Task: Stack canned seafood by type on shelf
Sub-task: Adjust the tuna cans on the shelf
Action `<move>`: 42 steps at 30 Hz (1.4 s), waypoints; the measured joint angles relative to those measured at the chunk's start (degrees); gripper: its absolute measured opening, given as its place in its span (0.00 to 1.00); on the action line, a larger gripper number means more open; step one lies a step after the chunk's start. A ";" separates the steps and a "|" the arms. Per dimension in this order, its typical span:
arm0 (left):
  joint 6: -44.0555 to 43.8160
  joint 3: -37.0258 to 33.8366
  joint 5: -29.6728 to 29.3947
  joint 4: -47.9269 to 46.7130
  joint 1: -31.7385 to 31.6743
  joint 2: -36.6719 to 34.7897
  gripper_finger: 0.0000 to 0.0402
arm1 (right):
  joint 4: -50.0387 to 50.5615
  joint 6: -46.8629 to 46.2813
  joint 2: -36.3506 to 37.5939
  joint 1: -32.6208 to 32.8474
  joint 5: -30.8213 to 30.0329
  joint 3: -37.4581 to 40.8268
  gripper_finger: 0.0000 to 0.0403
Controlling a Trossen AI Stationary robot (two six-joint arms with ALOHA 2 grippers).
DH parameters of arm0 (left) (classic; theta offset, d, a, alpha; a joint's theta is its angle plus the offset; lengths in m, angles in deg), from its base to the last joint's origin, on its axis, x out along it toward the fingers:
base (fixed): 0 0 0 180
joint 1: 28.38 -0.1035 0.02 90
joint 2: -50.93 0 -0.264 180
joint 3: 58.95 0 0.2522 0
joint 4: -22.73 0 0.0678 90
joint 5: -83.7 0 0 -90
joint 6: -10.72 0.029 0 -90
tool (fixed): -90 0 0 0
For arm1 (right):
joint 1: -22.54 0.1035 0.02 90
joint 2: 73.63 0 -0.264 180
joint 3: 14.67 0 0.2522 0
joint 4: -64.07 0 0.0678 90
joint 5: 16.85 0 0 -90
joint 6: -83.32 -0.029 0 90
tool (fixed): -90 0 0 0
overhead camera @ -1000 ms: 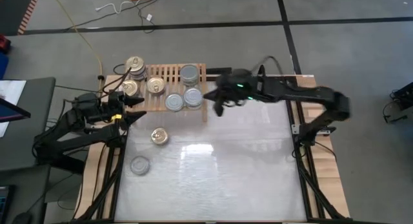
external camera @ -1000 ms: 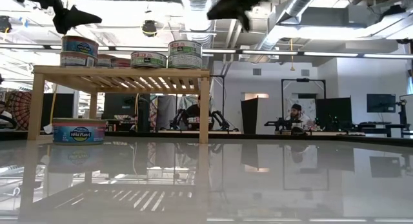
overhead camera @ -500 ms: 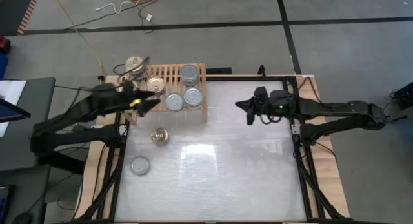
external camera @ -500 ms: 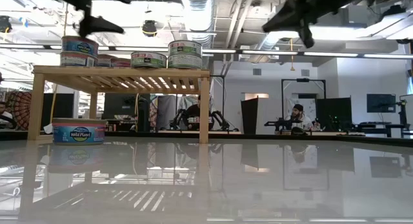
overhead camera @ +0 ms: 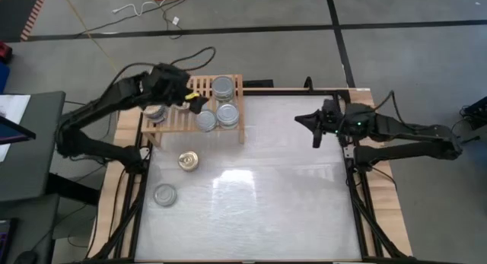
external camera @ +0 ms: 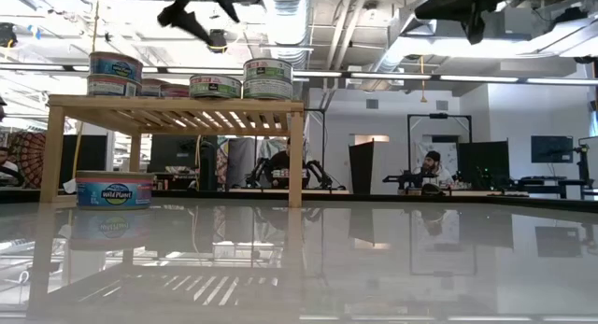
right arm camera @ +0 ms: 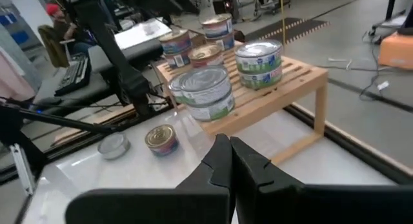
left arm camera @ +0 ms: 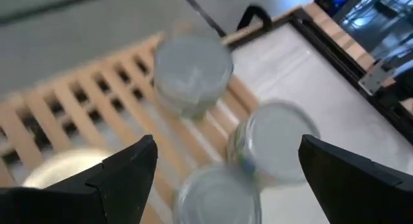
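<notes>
The left gripper point(overhead camera: 185, 97) is held above the wooden shelf point(overhead camera: 232, 132), over its slatted top, with the fingers point(left arm camera: 126, 169) spread wide and nothing between them. The right gripper point(overhead camera: 312, 128) is parked over the bare white table point(overhead camera: 266, 195), well to the right of the shelf, with its fingers pressed together and empty.

On the shelf the silver-topped tins point(overhead camera: 218, 109) are grouped at the right end, some stacked two high, and the gold-topped tins point(right arm camera: 205, 54) sit toward the left end, mostly hidden under the left arm in the high view. Two tins are not yet shelved — a gold-topped tin point(overhead camera: 188, 160) on the table just in front of the shelf, and a silver-topped tin point(overhead camera: 164, 194) farther forward, near the table's left edge.

The relation that matters: both loose tins lie toward the front of the table from the left gripper, below it, and on its own side; the right gripper is well apart from them. The left arm is judged the nearer one for either pick.

Each tin stands upright on its base, top face up, so its short axis is vertical and no long axis is offered — being round, it can be approached from any side. In the low view the gold-topped tin's blue label point(external camera: 114, 191) is seen standing level on the table under the shelf's edge.
</notes>
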 joint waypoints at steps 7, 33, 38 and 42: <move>4.57 13.84 -0.71 -4.40 1.00 7.98 0.79 | 2.80 1.61 2.63 -0.27 0.02 0.00 0.06; 27.18 13.70 1.81 -21.76 -7.14 11.19 0.03 | -3.18 -2.50 -0.59 -5.99 -0.39 0.00 0.06; 31.51 8.97 3.02 -22.01 -11.43 11.26 0.01 | -3.66 -2.82 -3.16 -6.34 -0.39 0.00 0.06; 33.64 5.35 4.19 -21.83 -13.26 11.24 0.00 | -3.61 -4.05 -5.41 -6.29 -0.39 0.00 0.06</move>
